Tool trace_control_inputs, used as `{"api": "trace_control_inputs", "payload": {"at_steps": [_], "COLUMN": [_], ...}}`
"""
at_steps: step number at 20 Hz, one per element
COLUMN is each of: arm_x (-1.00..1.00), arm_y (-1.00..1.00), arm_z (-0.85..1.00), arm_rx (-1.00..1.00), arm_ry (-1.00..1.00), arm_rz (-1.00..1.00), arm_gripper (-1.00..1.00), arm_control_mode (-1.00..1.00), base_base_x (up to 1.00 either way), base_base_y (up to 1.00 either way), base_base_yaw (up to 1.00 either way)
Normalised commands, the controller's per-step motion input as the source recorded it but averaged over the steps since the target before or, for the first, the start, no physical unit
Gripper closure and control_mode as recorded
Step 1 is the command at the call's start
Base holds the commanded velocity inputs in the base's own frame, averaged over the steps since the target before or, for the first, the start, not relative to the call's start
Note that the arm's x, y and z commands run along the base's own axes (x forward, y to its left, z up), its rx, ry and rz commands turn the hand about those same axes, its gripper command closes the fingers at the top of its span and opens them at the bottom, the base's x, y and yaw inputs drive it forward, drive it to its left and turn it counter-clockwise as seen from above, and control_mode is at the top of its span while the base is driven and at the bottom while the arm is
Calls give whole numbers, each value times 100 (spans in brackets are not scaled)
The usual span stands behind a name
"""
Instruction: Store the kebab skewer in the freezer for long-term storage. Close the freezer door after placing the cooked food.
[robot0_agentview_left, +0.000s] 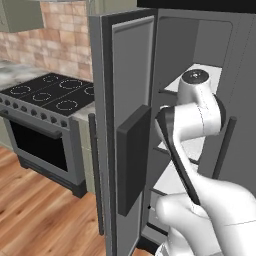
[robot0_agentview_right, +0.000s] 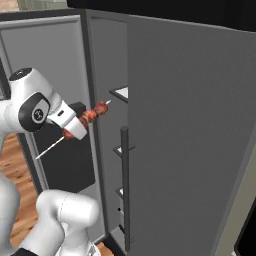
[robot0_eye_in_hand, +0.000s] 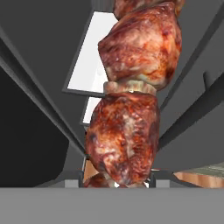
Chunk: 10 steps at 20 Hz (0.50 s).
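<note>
The kebab skewer (robot0_agentview_right: 96, 112) has reddish-brown meat chunks on a thin pale stick, and my gripper (robot0_agentview_right: 79, 124) is shut on it. It hangs in the air just in front of the freezer (robot0_agentview_right: 107, 65), meat end pointing toward the white shelves (robot0_agentview_right: 121, 93). In the hand view the meat chunks (robot0_eye_in_hand: 131, 100) loom close, rising from between my gripper (robot0_eye_in_hand: 116, 180) fingertips, with white shelves (robot0_eye_in_hand: 89, 57) behind. The freezer door (robot0_agentview_left: 125, 100) stands wide open on the left, its black panel (robot0_agentview_left: 132, 160) facing the arm. My arm (robot0_agentview_left: 200, 112) hides part of the freezer interior (robot0_agentview_left: 195, 45).
The plain grey fridge door (robot0_agentview_right: 190, 140) with a long dark bar handle (robot0_agentview_right: 124, 185) is shut right of the opening. A stove with a black cooktop (robot0_agentview_left: 52, 92) stands left of the open door, on a wooden floor (robot0_agentview_left: 40, 215).
</note>
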Motion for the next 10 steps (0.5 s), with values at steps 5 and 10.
{"api": "trace_control_inputs", "payload": {"at_steps": [5, 10], "arm_x": [84, 61], "arm_y": [-13, -38], "arm_z": [31, 8], "arm_rx": [0, 0], "arm_ry": [0, -2], "arm_rz": [-4, -7], "arm_gripper": [100, 100], "arm_control_mode": [-100, -100], "base_base_x": [0, 0], "base_base_y": [0, 0], "base_base_yaw": [0, 0]}}
